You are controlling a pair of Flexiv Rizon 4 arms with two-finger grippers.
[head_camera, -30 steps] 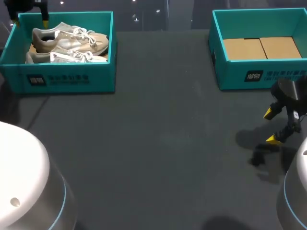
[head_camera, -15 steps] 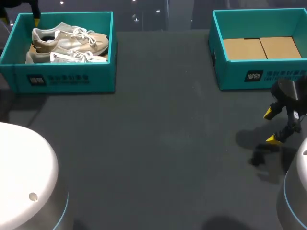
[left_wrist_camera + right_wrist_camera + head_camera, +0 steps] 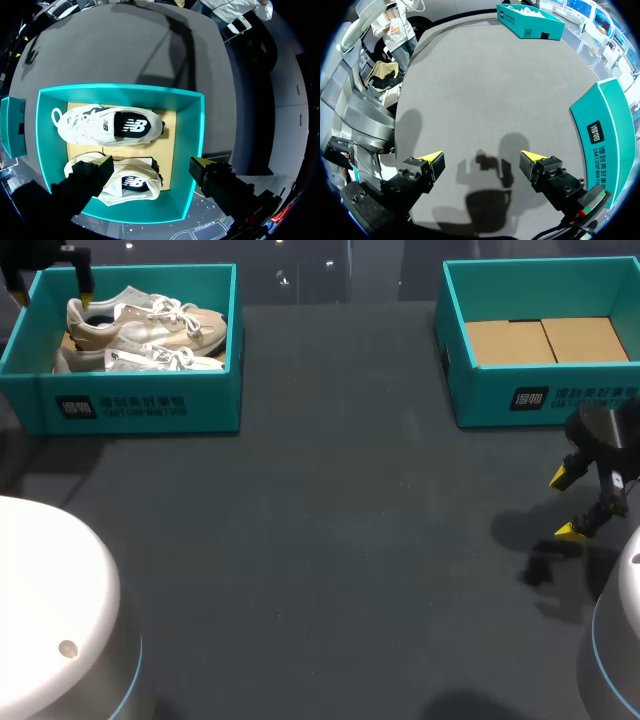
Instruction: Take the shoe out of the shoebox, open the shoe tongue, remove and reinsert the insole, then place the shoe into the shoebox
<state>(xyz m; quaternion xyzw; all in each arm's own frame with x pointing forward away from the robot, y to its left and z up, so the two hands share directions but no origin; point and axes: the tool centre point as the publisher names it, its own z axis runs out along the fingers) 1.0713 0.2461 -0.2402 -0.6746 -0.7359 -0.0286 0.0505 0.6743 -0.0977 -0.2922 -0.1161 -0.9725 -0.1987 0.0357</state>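
L gripper (image 3: pixel 151 165) fingers spread, over shoebox (image 3: pixel 191 145) w/ 2 shoes (image 3: pixel 110 125), prob. no contact | R gripper (image 3: pixel 482 162) spread, empty, above table (image 3: pixel 485 85)

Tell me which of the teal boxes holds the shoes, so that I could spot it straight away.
On the dark table two open teal boxes stand along the far edge. The shoebox is the one at the far left corner, below the left gripper. It holds a pair of pale sneakers side by side, while the other box shows only its bare cardboard floor.
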